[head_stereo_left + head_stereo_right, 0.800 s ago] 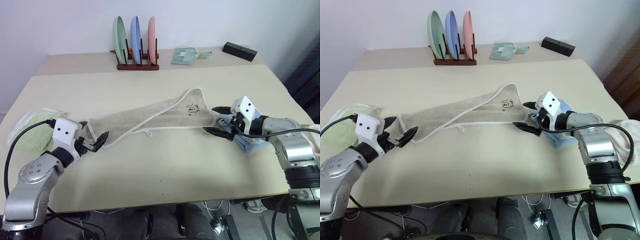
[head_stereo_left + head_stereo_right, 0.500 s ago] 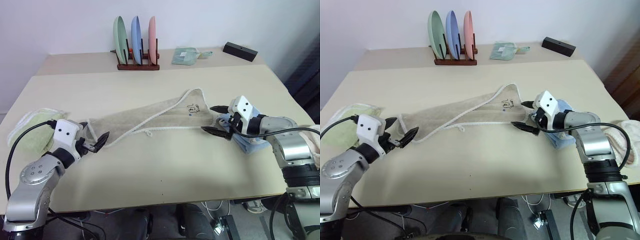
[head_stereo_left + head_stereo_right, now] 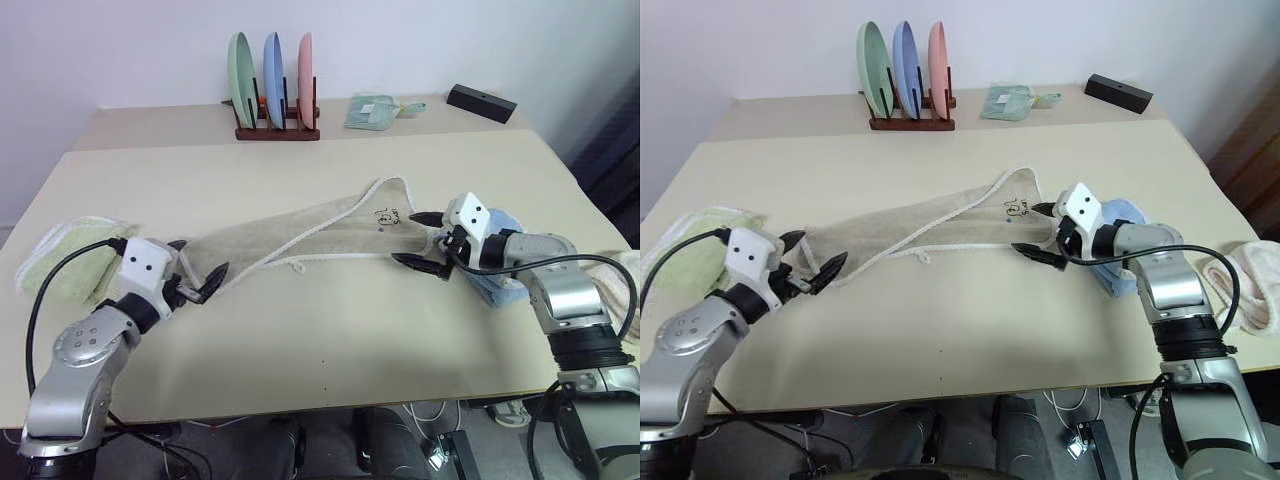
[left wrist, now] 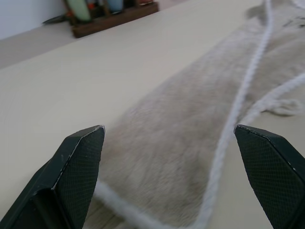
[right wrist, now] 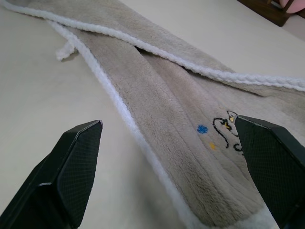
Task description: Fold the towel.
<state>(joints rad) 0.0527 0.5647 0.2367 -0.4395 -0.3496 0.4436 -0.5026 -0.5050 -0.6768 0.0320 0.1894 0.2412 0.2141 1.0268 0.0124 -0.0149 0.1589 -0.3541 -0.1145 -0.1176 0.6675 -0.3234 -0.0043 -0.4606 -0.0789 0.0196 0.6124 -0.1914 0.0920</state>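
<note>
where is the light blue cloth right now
In the left eye view the small light blue cloth lies on the beige table at the robot's right, under the right gripper's arm, beside the tan terry towel's printed end.

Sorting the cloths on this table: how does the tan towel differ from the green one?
The tan towel lies spread long across the table's middle between the two open grippers; the green towel sits bunched at the table's left edge. The tan towel has a dark printed mark and looks larger. Both have white edging.
</note>
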